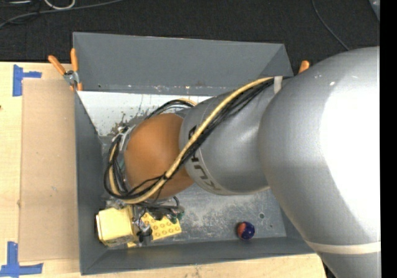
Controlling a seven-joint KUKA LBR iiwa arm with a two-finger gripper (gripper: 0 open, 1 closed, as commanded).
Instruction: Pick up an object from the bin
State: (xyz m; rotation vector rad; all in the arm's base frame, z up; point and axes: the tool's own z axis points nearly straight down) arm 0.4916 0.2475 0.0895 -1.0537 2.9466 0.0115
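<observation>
Orange wrist cover [152,152] hides the jaws just above the yellow studded brick [162,228]; whether they are spread cannot be told.

Just the one camera here, sitting up high and looking down into the grey metal bin [173,62]. It's tilted a bit: the far wall at the top of the frame shows its whole inner face, while the near wall at the bottom is just a thin edge. It's pretty close in too. The bin takes up most of the frame, the big silver robot arm [322,159] bulks out the right side, and a strip of dark floor [155,13] runs along the top.
</observation>
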